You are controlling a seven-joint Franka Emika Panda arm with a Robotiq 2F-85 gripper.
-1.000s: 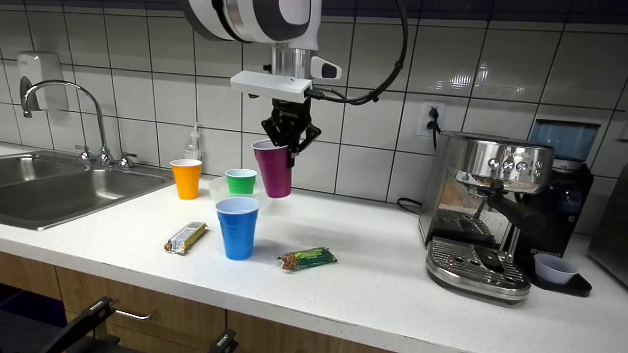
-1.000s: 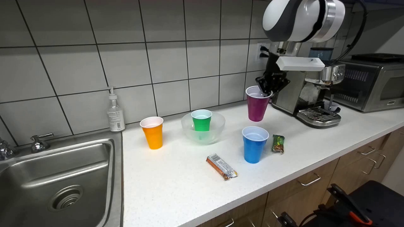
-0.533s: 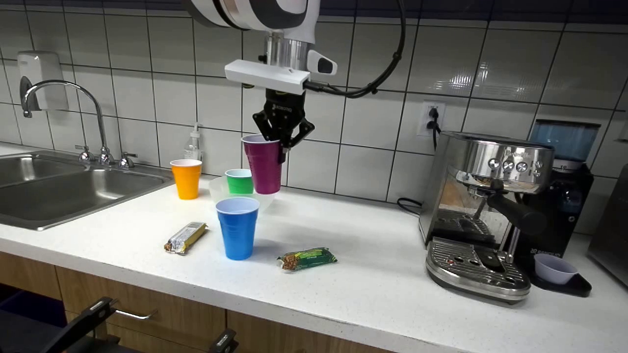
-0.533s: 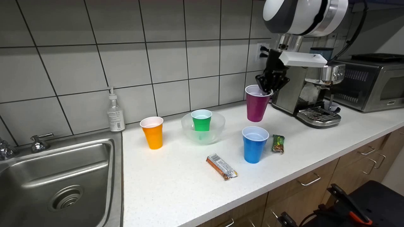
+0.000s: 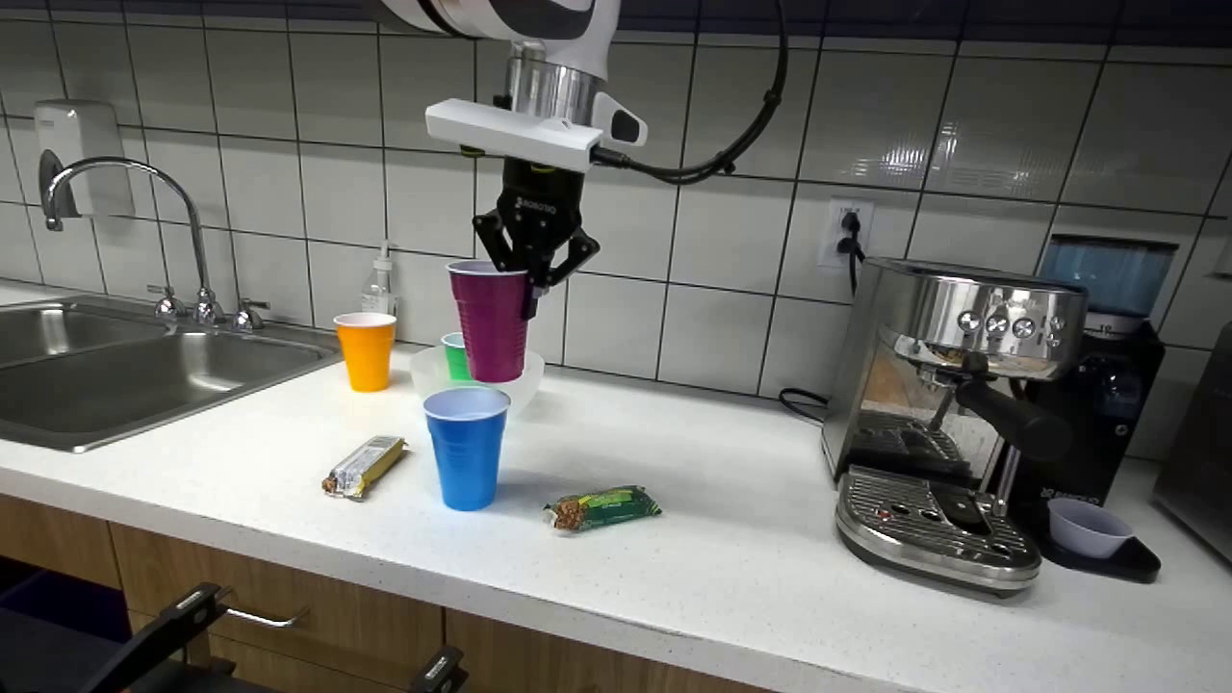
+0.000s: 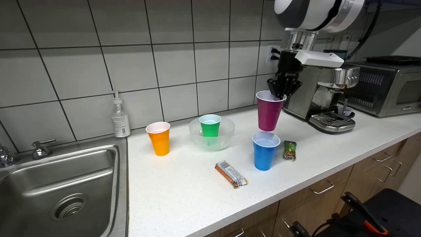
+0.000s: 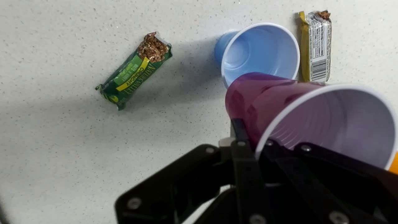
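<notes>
A purple cup (image 5: 489,327) with a white inside hangs above the counter, mouth up and slightly tilted. My gripper (image 5: 532,300) is shut on its wall at the rim. In the wrist view one finger (image 7: 240,130) lies against the outside of the purple cup (image 7: 261,99); the other reaches inside the mouth, its tip hidden. Just under the cup's base, in both exterior views, stands a blue cup (image 6: 264,156), upright on the counter, its opening visible in the wrist view. A small gap shows between the two cups.
A green cup (image 6: 210,128) stands in a clear bowl (image 6: 227,140). An orange cup (image 6: 159,140) is near the sink (image 6: 120,184). Two wrapped bars, one green (image 5: 604,507) and one silver-yellow (image 5: 366,465), flank the blue cup. A coffee machine (image 5: 962,318) stands at the side.
The gripper and the purple cup have moved left in an exterior view and come closer to the space over the blue cup. Things on the counter have stayed put.
</notes>
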